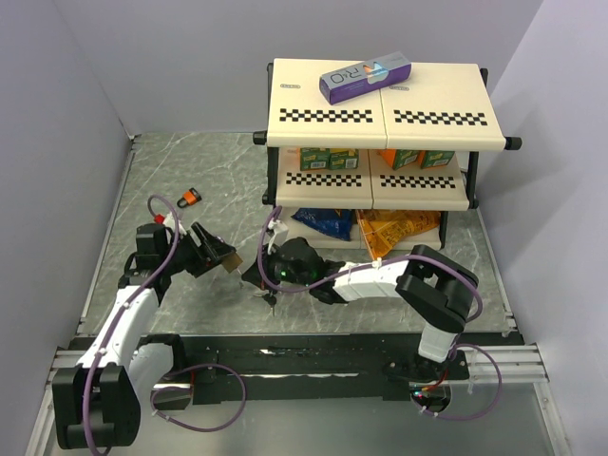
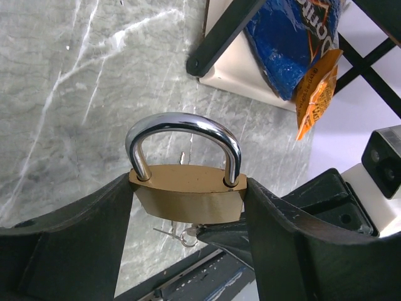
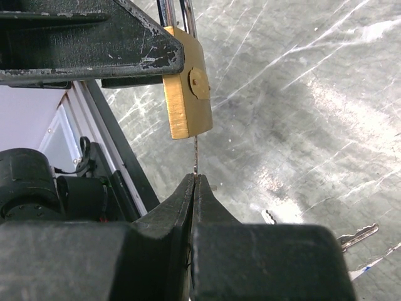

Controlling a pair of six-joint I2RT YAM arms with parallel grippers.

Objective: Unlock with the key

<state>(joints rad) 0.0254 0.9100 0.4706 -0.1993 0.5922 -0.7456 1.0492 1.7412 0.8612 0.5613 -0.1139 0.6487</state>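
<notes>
While right tool (image 3: 194,180) pinches key (image 3: 195,153), padlock (image 3: 188,94) above

cream checkered shelf (image 1: 437,90) standing at the desk's (image 1: 190,161) far side, purple box (image 1: 366,78) lying on top, green and orange cartons (image 1: 328,158) sitting mid-level, blue snack bag (image 1: 323,221) and orange snack bag (image 1: 394,233) lying underneath, small orange-and-black padlock (image 1: 191,198) lying apart, left

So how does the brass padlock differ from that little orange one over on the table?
The brass padlock is held up in the left gripper; the orange padlock lies loose on the table. The brass padlock looks larger, gold with a silver shackle; the orange padlock is orange and black. Both are padlocks.
</notes>
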